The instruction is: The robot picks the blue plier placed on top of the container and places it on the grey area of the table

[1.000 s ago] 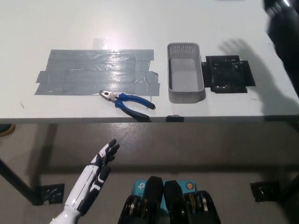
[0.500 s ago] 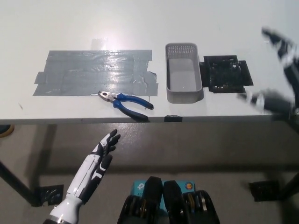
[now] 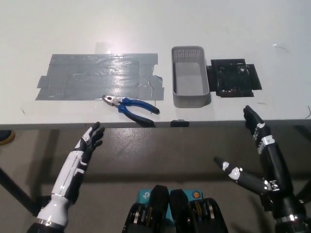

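Observation:
The blue-handled plier (image 3: pixel 132 106) lies on the white table near its front edge, its jaws touching the lower edge of the grey taped area (image 3: pixel 99 76). The grey container (image 3: pixel 190 83) stands to its right with nothing in it. My white left hand (image 3: pixel 89 140) hovers below the table's front edge, open, to the lower left of the plier. My black right hand (image 3: pixel 257 150) is at the lower right, below the table edge, open with fingers spread, holding nothing.
A black square patch (image 3: pixel 233 77) lies on the table right of the container. The table's front edge (image 3: pixel 155 125) runs across the middle of the view, with floor and table legs below it.
My right arm has dropped from above the table's right side to below its front edge. My left hand has shifted left and slightly up. The plier has not moved.

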